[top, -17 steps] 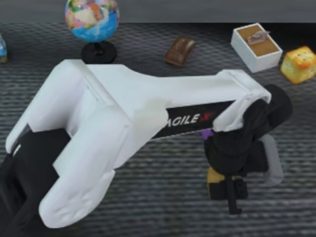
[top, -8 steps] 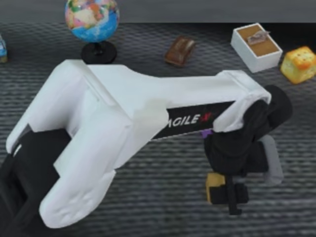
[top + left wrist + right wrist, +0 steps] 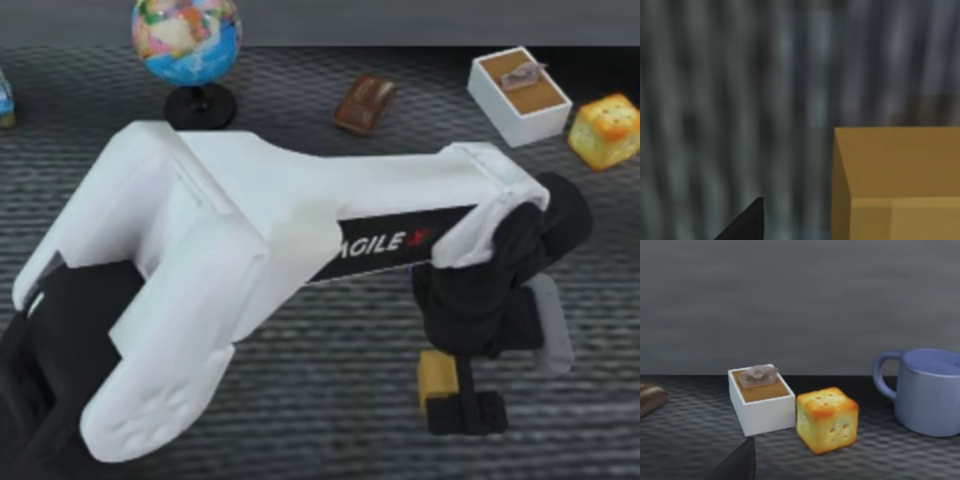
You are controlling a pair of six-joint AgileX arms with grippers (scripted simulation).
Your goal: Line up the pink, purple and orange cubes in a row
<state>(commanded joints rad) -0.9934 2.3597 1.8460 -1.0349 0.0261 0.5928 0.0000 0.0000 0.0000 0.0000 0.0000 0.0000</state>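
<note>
A dark ribbed tabletop (image 3: 330,400) carries a globe (image 3: 187,40) on a black stand at the back left, a brown block (image 3: 365,103), a white box (image 3: 518,95), a yellow-orange dotted block (image 3: 606,130), a blue mug (image 3: 927,390) and the orange cube (image 3: 436,377).

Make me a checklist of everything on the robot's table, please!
Surface: dark ribbed mat.
Job's things: orange cube on the mat by the left gripper; pink and purple cubes not seen.
Clutter: globe, brown block, white box, yellow dotted block, blue mug.
Grippers: left gripper low beside the cube; right arm out of the top view.
Cables: nothing seen.
Surroundings: plain grey backdrop.
</note>
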